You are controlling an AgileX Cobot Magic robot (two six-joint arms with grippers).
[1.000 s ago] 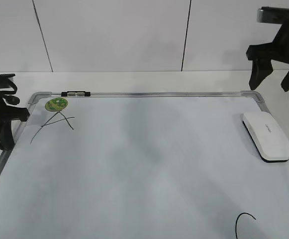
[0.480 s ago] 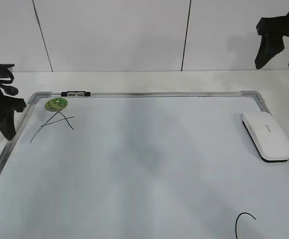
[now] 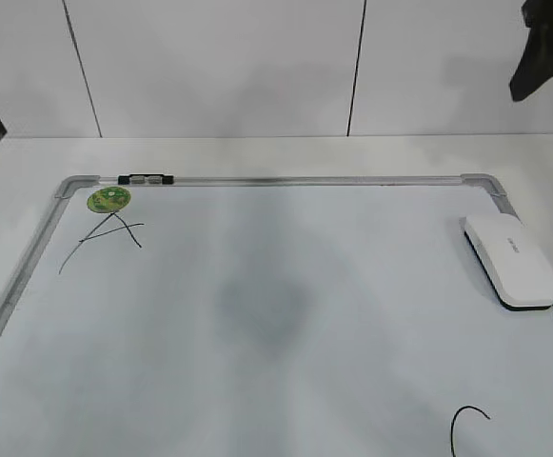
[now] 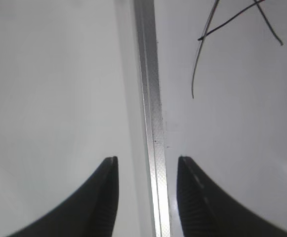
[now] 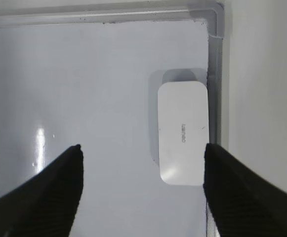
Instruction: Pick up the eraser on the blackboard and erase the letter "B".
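The white eraser lies flat on the blackboard by its right frame, untouched. It also shows in the right wrist view. No letter "B" shows; a faint grey smudge marks the board's middle. My right gripper is open wide and empty, high above the board just left of the eraser. My left gripper is open and empty, its jaws either side of the board's left frame, above it.
A black "A" and a round green sticker sit at the board's far left corner. Part of a "C" shows at the bottom edge. A small clip sits on the top frame. White table surrounds the board.
Both arms have risen and drawn outward. The left gripper went up and left, the right up and right; both are now mostly out of the exterior view. The eraser has not moved.
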